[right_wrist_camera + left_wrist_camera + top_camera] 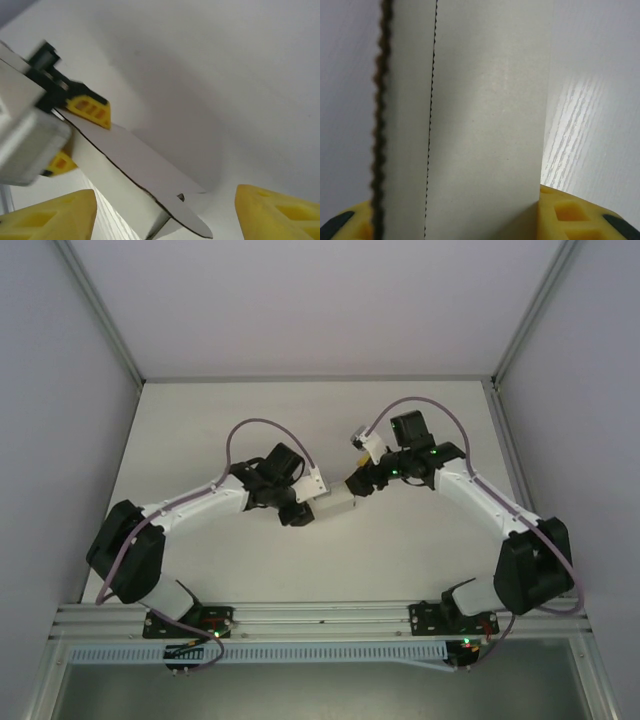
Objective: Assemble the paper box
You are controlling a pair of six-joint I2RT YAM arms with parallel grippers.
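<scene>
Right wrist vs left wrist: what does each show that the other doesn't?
Right wrist: the left end effector seen from outside, clamped on the far end of the paper box. The right end effector is open, its yellow fingers either side of the box's rounded near flap and clear of it.
Left wrist: a close look at one box panel with a scored fold line and a dark rough edge, plus wood-grain table on the right.
Both: the paper box, and that arm's own yellow fingers at the bottom corners.
</scene>
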